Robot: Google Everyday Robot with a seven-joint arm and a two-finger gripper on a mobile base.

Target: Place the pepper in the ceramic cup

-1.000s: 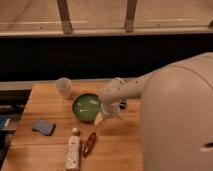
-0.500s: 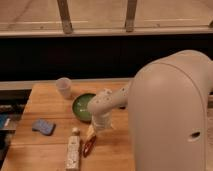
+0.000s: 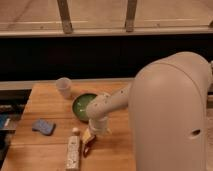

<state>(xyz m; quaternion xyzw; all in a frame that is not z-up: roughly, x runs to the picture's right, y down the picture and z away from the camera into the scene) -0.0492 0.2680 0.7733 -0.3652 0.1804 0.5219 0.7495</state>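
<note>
1. The sponge (image 3: pixel 44 126), blue and flat, is lying near the left edge of the desk (image 3: pixel 47 102), about midway between the far and near edges. It is sitting well apart from everything else.
2. The cup (image 3: pixel 63 87), pale and without a handle, is standing upright near the far left corner with its mouth facing up. Nothing is touching it.
3. The bottle (image 3: pixel 73 152), long and white, is lying flat by the near edge, its length running from far to near. A small pale knob (image 3: pixel 76 130) is sitting at its far end.
4. The bowl (image 3: pixel 81 106), wide and green, is resting right of the cup and a little nearer the near edge. The arm is covering its right rim.
5. The pepper (image 3: pixel 88 148), dark red and slender, is lying on the desk just right of the bottle, close to the near edge and well apart from the cup. Its far end is sitting directly under the tool.
6. The tool (image 3: pixel 90 136) is pointing down between the bowl and the near edge, right at the pepper. It is open, not gripping the pepper.
7. The arm (image 3: pixel 116 101), white, is reaching in from the right. Its large rounded housing is hiding the right part of the desk.
</note>
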